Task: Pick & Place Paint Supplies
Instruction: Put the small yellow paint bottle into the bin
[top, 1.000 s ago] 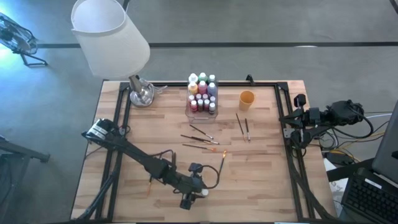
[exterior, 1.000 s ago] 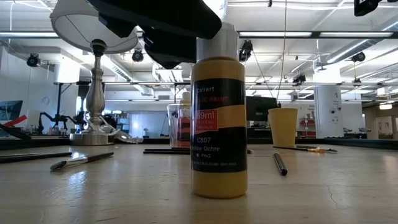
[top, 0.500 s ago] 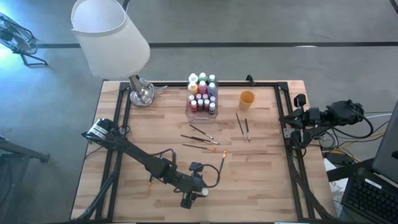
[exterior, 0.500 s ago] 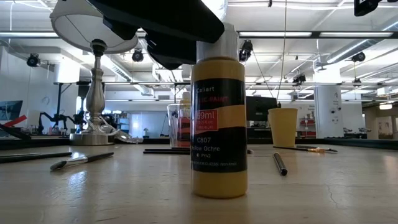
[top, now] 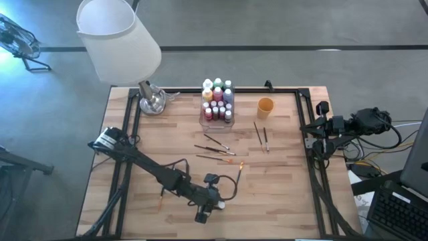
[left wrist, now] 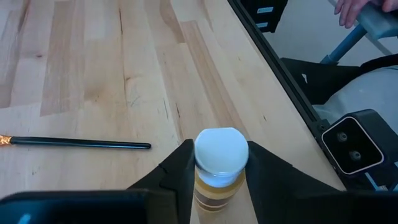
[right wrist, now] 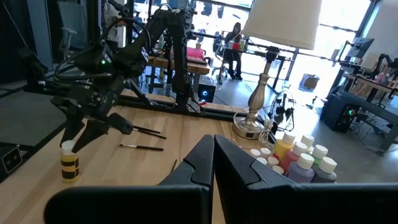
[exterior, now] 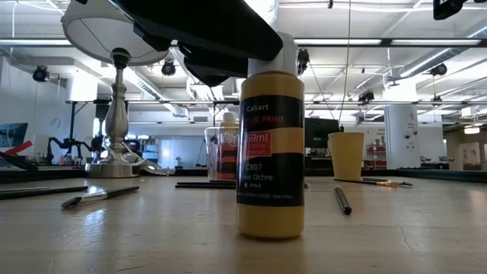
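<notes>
Near the table's (top: pixel 281 194) front edge, left claw (left wrist: pixel 216 163) grasps the yellow bottle (exterior: pixel 270 152); right claw (right wrist: pixel 213 158) clenched

The table (top: pixel 281 174) is pale wood planking with a smooth, faintly glossy finish. The ochre bottle (exterior: pixel 270 152) is glossy plastic with a matt white cap (left wrist: pixel 221 149). Beside the bottle box (top: pixel 217 110), the lamp base (top: pixel 152 102) is shiny metal.

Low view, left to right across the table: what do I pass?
Lamp base → silver-tipped paintbrush → yellow ochre paint bottle with the left gripper at its cap → dark paintbrush → orange cup.
</notes>
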You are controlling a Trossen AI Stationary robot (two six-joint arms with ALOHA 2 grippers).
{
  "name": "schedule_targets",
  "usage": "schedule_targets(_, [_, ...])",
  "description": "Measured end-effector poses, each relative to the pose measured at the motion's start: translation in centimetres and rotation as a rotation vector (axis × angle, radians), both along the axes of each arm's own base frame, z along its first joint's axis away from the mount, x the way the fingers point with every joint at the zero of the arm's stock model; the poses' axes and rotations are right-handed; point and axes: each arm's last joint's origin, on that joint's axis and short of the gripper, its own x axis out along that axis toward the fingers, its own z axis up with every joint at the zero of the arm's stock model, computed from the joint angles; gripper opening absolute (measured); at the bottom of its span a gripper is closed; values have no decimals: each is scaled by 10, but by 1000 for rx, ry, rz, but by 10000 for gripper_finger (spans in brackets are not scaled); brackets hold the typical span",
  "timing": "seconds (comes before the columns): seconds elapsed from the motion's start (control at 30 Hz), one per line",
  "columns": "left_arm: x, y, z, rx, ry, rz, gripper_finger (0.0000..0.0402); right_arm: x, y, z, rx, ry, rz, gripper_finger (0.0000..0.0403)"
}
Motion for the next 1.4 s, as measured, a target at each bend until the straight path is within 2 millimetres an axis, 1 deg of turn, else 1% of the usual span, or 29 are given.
schedule_targets(0.13, [0, 0, 1, 0, 0, 1, 120, 0, 0, 0, 0, 0, 0, 8])
schedule_targets(0.23, [-2, 1, 7, -3, -5, 0, 121, 0, 0, 0, 0, 0, 0, 8])
schedule_targets(0.33, [-4, 2, 24, -2, -9, 3, 121, 0, 0, 0, 0, 0, 0, 8])
schedule_targets(0.43, [-8, 6, 45, 50, -19, 50, 121, 0, 0, 0, 0, 0, 0, 8])
schedule_targets(0.53, [-13, 14, 67, 152, -44, 135, 121, 0, 0, 0, 0, 0, 0, 8])
schedule_targets(0.6, [-16, 21, 83, 210, -74, 231, 121, 0, 0, 0, 0, -1, 0, 8])
schedule_targets(0.67, [-20, 31, 98, 257, -113, 337, 121, 0, 0, 0, 0, 0, 0, 8])
schedule_targets(0.77, [-24, 49, 114, 296, -151, 446, 121, 0, 0, 0, 0, 0, 0, 8])
schedule_targets(0.93, [-26, 87, 135, 295, -196, 592, 121, 0, 0, 0, 0, 0, 0, 8])
schedule_targets(1.2, [-24, 152, 144, 289, -174, 795, 121, 0, 0, 0, 0, 0, 0, 8])
schedule_targets(1.4, [-25, 188, 137, 294, -119, 903, 122, 0, 0, 0, 0, 0, 0, 8])
